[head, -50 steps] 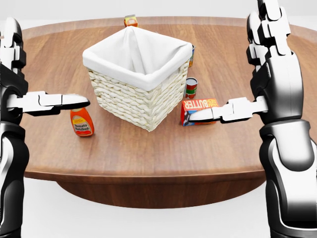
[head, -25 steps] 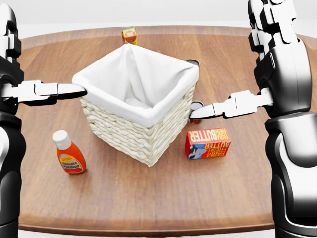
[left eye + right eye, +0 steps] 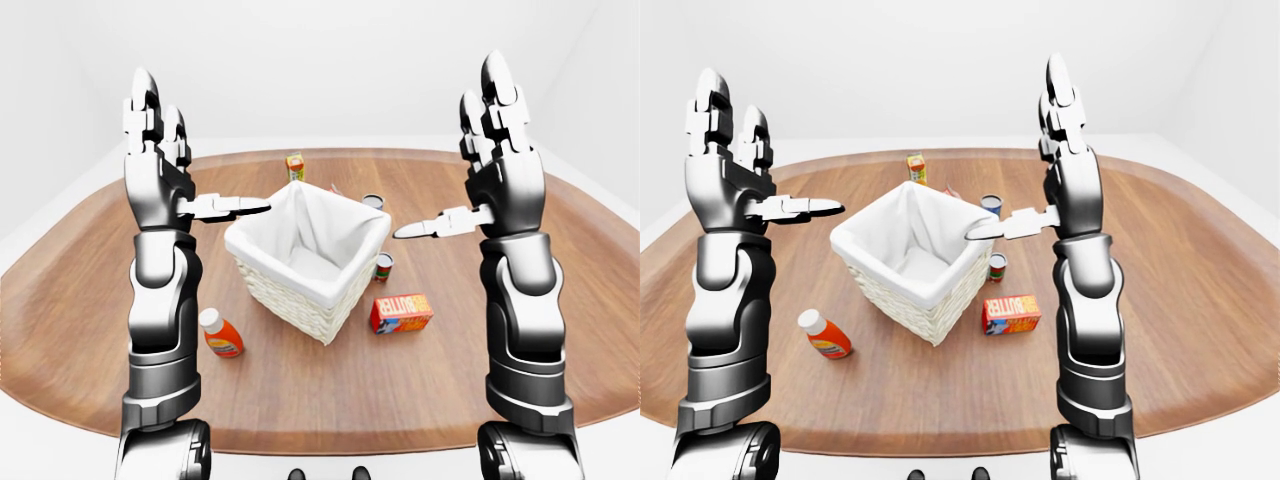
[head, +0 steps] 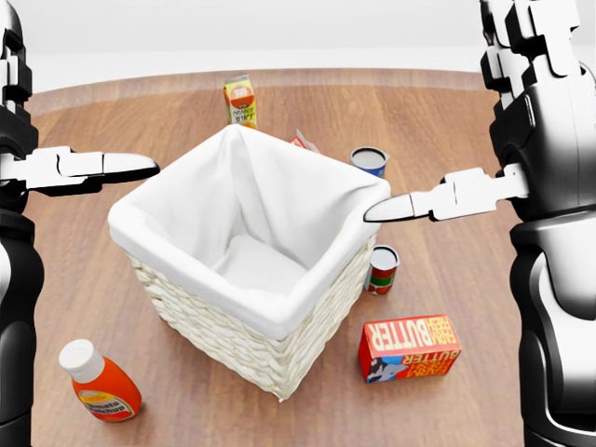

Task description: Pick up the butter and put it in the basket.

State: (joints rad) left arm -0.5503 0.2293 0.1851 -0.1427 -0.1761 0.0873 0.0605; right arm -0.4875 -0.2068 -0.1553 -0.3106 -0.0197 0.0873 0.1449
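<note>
The butter [image 4: 410, 347] lay flat on the wooden table [image 3: 80, 300], just right of the basket [image 4: 244, 270] in the head view and apart from both hands. The basket was white wicker with a cloth liner, its interior empty. The left hand [image 3: 160, 165] and right hand [image 3: 500, 150] were raised above the table with fingers spread apart, holding nothing. A ketchup bottle [image 4: 101, 382] lay left of the basket. A small can [image 4: 382, 269] stood between basket and butter; another can [image 4: 370, 161] and a juice carton [image 4: 240, 101] stood nearer the table's far edge.
</note>
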